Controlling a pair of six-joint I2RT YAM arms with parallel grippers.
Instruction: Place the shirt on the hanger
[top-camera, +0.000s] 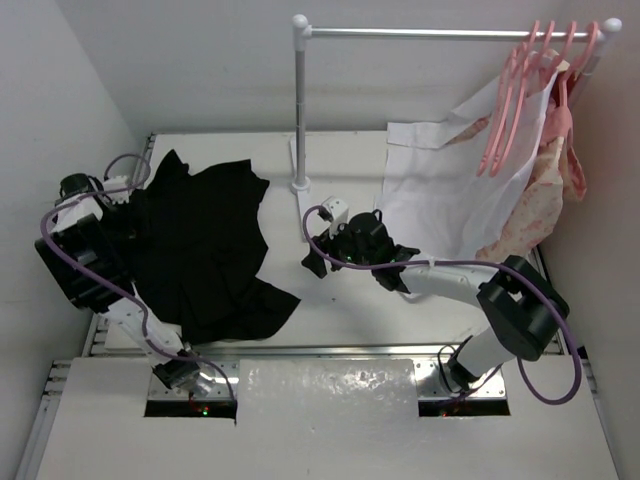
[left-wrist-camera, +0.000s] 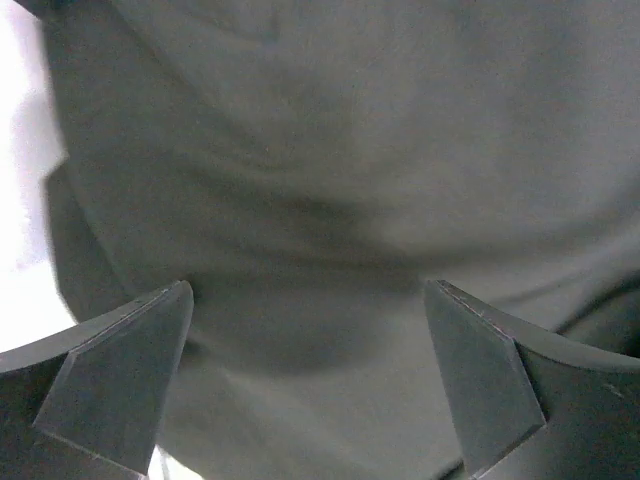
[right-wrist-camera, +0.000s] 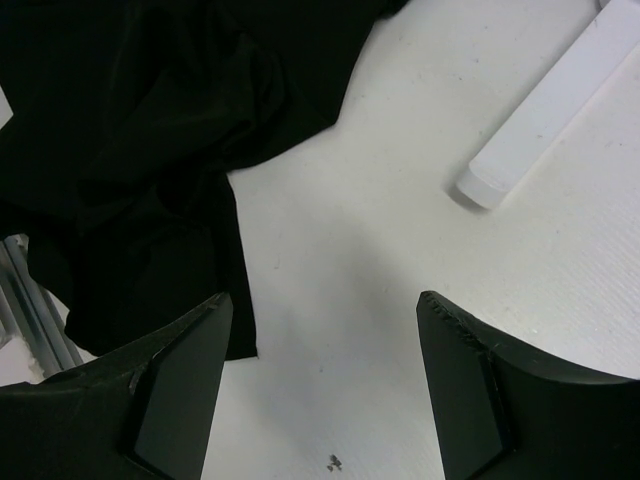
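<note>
At the left of the overhead view, the limp black fabric shirt (top-camera: 200, 240) lies crumpled on the white table (top-camera: 340, 310). The left gripper (left-wrist-camera: 305, 300) hovers spread close over it. Mid-frame, the right gripper (right-wrist-camera: 325, 305) gapes above bare tabletop. A slim light-pink plastic hanger (top-camera: 500, 120) hangs among its lookalikes at upper right, well apart. By my reckoning the job is at the pick-up, and next comes pinching the fabric.

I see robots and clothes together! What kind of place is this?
Probably a robot test lab, staged as a laundry corner: black-and-white robot arms on a white table, a silver metal rail with light-pink plastic hangers, a limp black fabric shirt.
</note>
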